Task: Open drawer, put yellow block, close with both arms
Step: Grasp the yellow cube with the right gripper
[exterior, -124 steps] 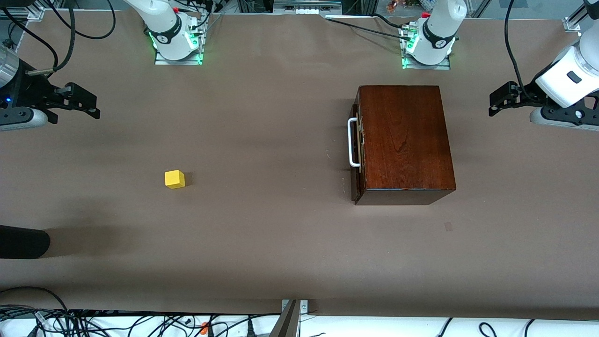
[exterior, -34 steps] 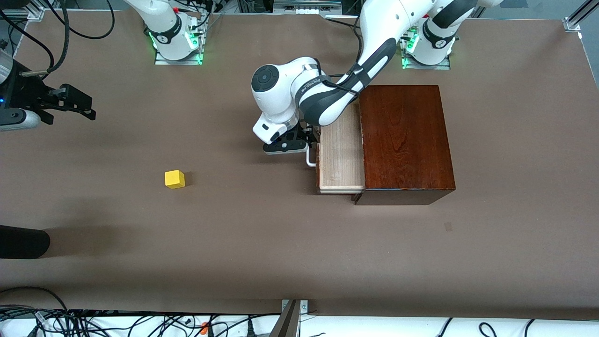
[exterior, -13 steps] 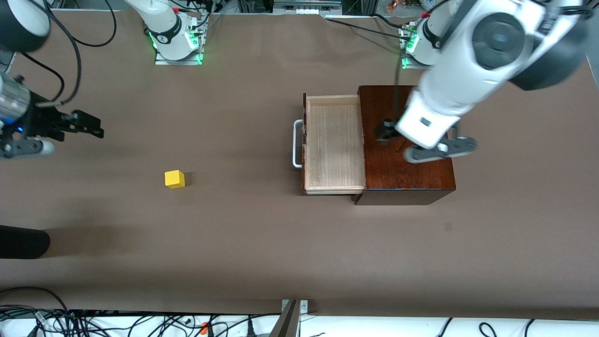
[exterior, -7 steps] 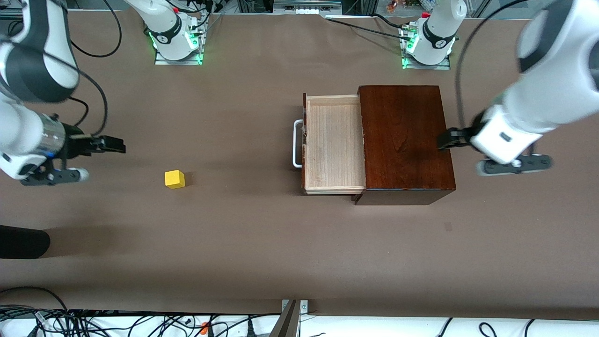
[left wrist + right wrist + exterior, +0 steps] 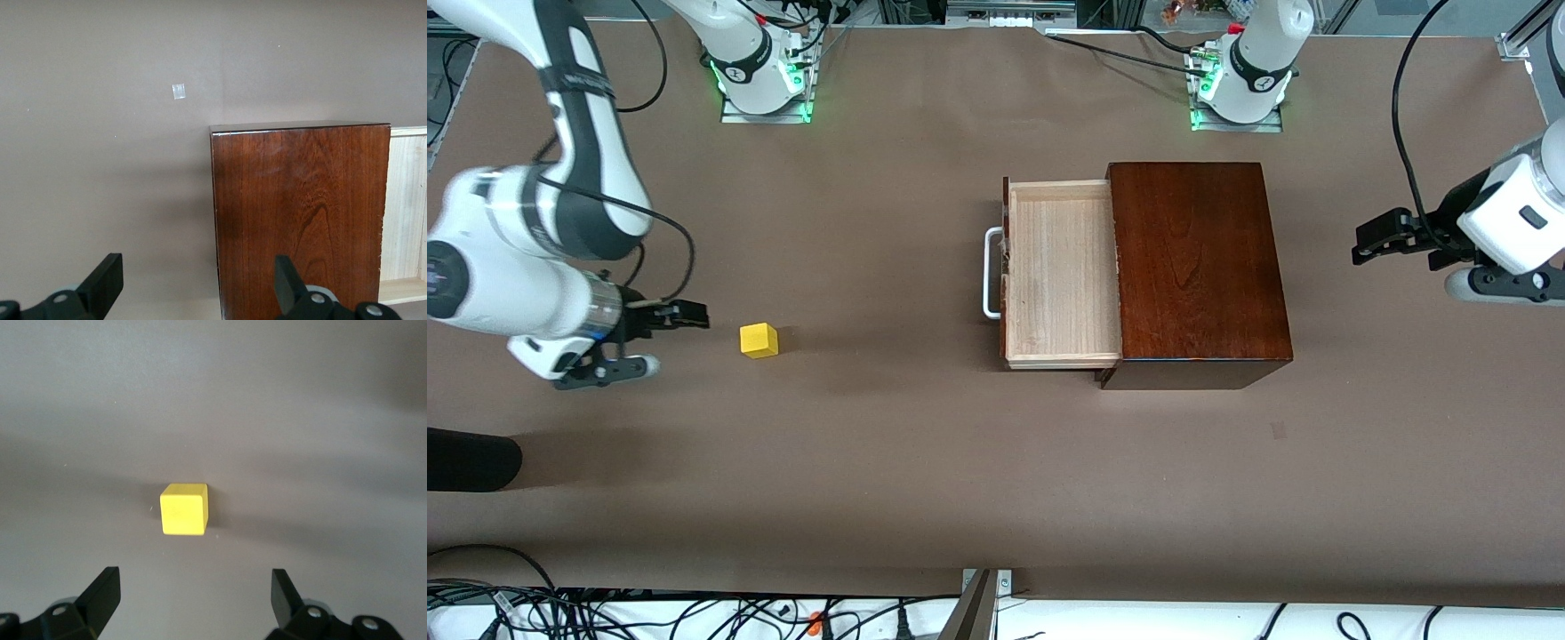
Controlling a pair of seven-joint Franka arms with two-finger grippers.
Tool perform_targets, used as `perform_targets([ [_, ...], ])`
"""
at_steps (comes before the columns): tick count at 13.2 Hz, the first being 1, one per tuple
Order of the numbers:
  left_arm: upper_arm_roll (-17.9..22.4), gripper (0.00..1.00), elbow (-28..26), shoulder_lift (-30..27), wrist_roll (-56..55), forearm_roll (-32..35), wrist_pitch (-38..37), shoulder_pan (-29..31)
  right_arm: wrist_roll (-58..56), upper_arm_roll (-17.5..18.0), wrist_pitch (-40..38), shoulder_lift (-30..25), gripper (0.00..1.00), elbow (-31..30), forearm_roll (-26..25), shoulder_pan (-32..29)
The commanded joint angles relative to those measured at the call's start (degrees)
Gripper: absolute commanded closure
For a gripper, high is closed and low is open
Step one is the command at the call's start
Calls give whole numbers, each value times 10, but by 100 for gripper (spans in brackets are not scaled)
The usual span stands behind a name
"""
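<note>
The drawer (image 5: pixel 1063 271) stands pulled out of the dark wooden box (image 5: pixel 1196 267), its pale tray empty and its white handle (image 5: pixel 990 272) toward the right arm's end. The yellow block (image 5: pixel 759 340) sits on the table apart from the box, toward the right arm's end. My right gripper (image 5: pixel 685 316) is open and empty, well above the table, short of the block; in the right wrist view the block (image 5: pixel 184 509) lies ahead of the open gripper (image 5: pixel 193 597). My left gripper (image 5: pixel 1374 240) is open and empty over the table at the left arm's end, facing the box (image 5: pixel 300 213).
A black object (image 5: pixel 467 460) pokes in at the right arm's end, nearer the camera. A small pale patch (image 5: pixel 1279 430) marks the table nearer the camera than the box. Cables (image 5: pixel 605 604) run along the near edge.
The left arm pulled the drawer open, then swung from over the box out to its own end of the table. The right gripper came down toward the yellow block.
</note>
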Motion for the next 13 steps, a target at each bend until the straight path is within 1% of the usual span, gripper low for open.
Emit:
perform_targets([
  [1, 2, 0, -46, -33, 11, -7, 25, -9, -10, 4, 77, -7, 0, -69, 10, 7],
  [3, 2, 0, -40, -33, 15, -6, 23, -9, -10, 19, 136, 4, 0, -104, 10, 7],
  [4, 1, 0, -39, -33, 16, -7, 17, -8, -11, 20, 158, 11, 0, -114, 10, 7],
  [8, 1, 0, -37, -34, 12, -5, 14, -9, -12, 27, 217, 63, 0, -122, 9, 8],
  [10, 2, 0, -25, -33, 14, -3, 1, -6, -12, 29, 239, 78, 0, -125, 9, 14],
  [11, 1, 0, -24, -33, 13, -3, -1, -7, -12, 28, 241, 78, 4, -129, 9, 16],
  [12, 0, 0, -24, -32, 12, 0, 1, -8, -13, 29, 245, 78, 12, -135, 9, 16],
  [13, 0, 0, -24, -32, 13, 0, 1, -8, -13, 29, 261, 80, 18, -145, 8, 16],
])
